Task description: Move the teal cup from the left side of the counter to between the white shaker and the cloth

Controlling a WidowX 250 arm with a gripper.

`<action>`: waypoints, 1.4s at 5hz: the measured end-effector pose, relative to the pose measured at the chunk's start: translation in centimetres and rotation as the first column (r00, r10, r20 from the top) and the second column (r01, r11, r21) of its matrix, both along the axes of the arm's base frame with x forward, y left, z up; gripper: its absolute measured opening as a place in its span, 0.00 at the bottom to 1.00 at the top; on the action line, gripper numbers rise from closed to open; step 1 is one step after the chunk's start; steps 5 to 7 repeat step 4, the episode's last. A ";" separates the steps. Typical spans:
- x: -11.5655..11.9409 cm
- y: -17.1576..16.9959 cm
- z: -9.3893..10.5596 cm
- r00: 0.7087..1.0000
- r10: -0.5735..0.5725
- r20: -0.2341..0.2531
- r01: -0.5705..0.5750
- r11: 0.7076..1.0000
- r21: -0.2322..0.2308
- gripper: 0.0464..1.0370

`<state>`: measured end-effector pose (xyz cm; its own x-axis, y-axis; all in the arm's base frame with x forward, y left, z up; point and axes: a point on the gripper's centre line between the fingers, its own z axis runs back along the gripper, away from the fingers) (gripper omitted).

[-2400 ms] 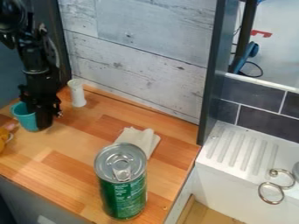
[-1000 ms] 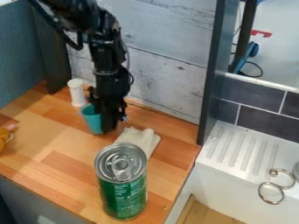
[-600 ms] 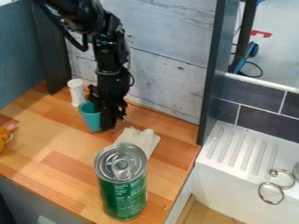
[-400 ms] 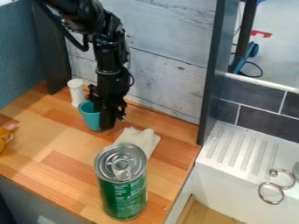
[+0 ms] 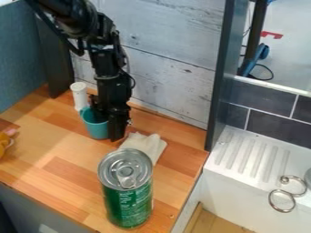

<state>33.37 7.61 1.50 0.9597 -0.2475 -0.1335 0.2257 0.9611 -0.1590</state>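
Beyond the wooden counter [image 5: 67, 157] where I work, a wall of pale, weathered grey boards [image 5: 158, 59] rises, edged by a dark upright post [image 5: 220, 77]. To one side I see a blue-grey panel [image 5: 21, 54]; to the other, dark tiles [image 5: 273, 132] with light grout above a white sink [image 5: 243, 186] with a ridged drainboard [image 5: 252, 157].
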 end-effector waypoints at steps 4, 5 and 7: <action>-5.5 4.2 11.0 0.983 0.128 0.130 -0.154 0.964 0.218 0.96; -5.5 4.2 11.0 0.983 0.128 0.130 -0.154 0.964 0.218 0.96; -5.5 4.2 11.0 0.983 0.128 0.130 -0.154 0.964 0.218 0.96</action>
